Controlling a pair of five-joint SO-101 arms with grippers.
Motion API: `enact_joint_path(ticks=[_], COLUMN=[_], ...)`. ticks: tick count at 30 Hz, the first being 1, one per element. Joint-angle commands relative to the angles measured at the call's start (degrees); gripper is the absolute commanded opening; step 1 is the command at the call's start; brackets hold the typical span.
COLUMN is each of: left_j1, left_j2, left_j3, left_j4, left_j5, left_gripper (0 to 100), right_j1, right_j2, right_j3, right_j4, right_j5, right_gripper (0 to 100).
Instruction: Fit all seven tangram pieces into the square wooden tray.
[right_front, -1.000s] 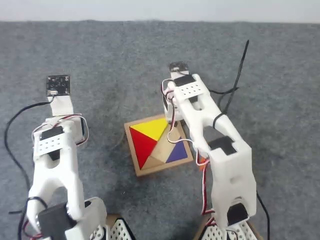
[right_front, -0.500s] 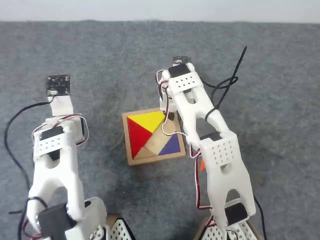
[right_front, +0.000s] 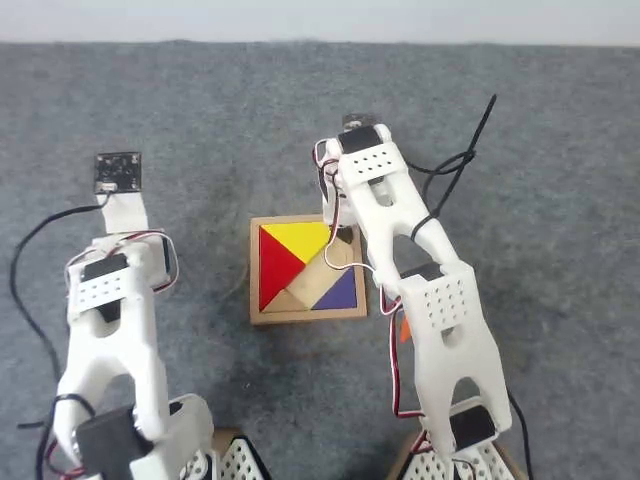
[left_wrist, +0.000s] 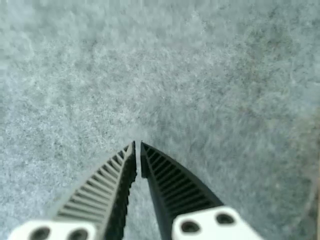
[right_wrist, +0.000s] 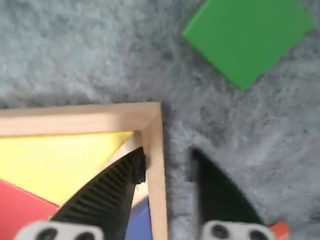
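R gripper (right_wrist: 167, 161) astride tray (right_wrist: 75, 116), green pc (right_wrist: 247, 37) near

Soft, even overhead light; faint diffuse shadows on the grey carpet (right_front: 200, 120) beside the tray (right_front: 306, 318).

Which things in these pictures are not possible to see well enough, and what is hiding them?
High view: the right arm covers the tray's far right corner, so that corner cannot be seen well.
High view: an orange thing lies mostly under that arm; whether it is a piece cannot be told.
Right wrist view: the green piece is blurred and cut off by the picture's edge; its full outline is unclear.
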Motion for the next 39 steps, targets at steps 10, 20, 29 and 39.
enact_joint_path(ticks=[10,20,29,39], left_j1=[-0.4,-0.2,2.5,6.5], left_j2=[-2.9,-6.6,-27.9,-39.5], left_j3=[-0.2,1.6,19.6,27.9], left_j4=[-1.1,-1.2,-11.3,-12.7], left_j5=[-0.8,-0.5,-0.8,-5.8], left_gripper=[1,1,2,2], right_j1=[1.5,12.5,17.3,11.1], right_j2=[-16.3,-45.0,-64.9,-68.1], right_j3=[4.5,31.3,64.9,81.7], right_j4=[8.8,3.0,-14.1,-32.2], right_j5=[15.8,26.6,33.7,41.1], right_gripper=[25.8,18.2,19.1,19.0])
